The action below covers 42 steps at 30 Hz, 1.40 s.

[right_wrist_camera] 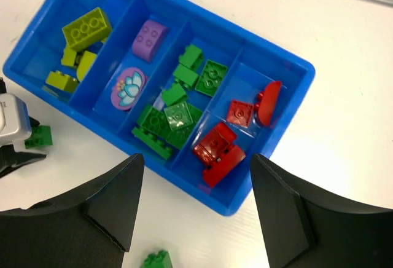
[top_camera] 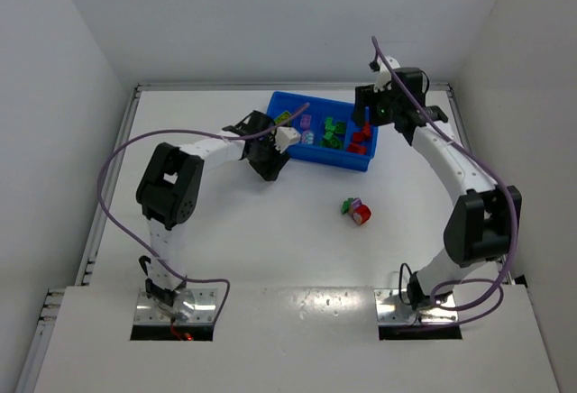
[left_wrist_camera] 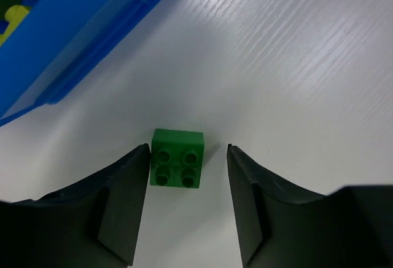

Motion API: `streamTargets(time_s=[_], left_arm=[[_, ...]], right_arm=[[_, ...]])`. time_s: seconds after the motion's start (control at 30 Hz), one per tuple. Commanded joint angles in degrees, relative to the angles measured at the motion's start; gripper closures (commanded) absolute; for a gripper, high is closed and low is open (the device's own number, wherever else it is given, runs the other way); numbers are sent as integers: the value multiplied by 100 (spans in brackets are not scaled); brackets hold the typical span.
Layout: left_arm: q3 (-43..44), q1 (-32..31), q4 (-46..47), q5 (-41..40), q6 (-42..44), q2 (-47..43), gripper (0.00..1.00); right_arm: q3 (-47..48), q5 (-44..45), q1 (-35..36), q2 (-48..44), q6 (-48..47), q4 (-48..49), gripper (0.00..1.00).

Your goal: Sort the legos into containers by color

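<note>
Loose bricks (top_camera: 356, 210) mid-frame in top view, left gripper (left_wrist_camera: 188, 152) narrowed around but not clamping a green brick (left_wrist_camera: 177, 158) on the table (left_wrist_camera: 295, 65) beside the blue tray (right_wrist_camera: 302, 71), right gripper (right_wrist_camera: 196, 160) wide, empty, above tray's right end.

The blue tray (left_wrist_camera: 80, 28) blocks passage just beyond the green brick (left_wrist_camera: 177, 165) on one side. Bare worktop (left_wrist_camera: 307, 65) lies open on the other side. A small brick cluster (top_camera: 355, 210) obstructs mid-worktop, well apart from the tray.
</note>
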Motion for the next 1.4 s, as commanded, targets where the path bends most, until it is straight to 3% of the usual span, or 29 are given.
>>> streamTargets(time_s=[0.0,0.1,0.23,0.37,0.4,0.47,0.57,0.67,0.83,0.97,1.23,1.37], left_arm=[[211,-87,25,-58,111,147,42],[211,-140,-27,-128,164,200,42],[211,-140,-27,-181,164,200,50],[211,-140,-80,-41,233,34,75],[150,-140,-80,291,286,-71,85],[149,-140,-80,966,392,-527,90],[498,-289,-80,1497,87,-1117,90],[1105,-360,34,1498,-589,-1092,90],[2433,-412,-35,1296,-1013,-293,90],[3433,-360,-229,1296,-1286,681,90],[4455,-360,-282,1244,-1550,1877,89],[4719,-360,-282,1059,-1603,2230,68]], right_arm=[[-170,52,-132,-430,-65,90,30],[-232,52,-185,-484,-65,38,30],[-284,0,-238,-536,-65,-15,30],[-285,-53,-290,-598,-118,-15,30],[-346,-53,-343,-598,-118,-15,30],[-504,-53,-413,-781,-170,-76,30],[-915,-175,-588,-1193,-171,-278,30],[-1416,-684,-677,-1546,-319,-620,30],[-2199,-2398,-809,-2284,-1189,-1481,30],[-2464,-2628,-809,-2654,-1874,-1965,30],[-2465,-2628,-677,-2821,-2561,-2721,30],[-2412,-2628,-608,-2742,-2868,-2854,30]])
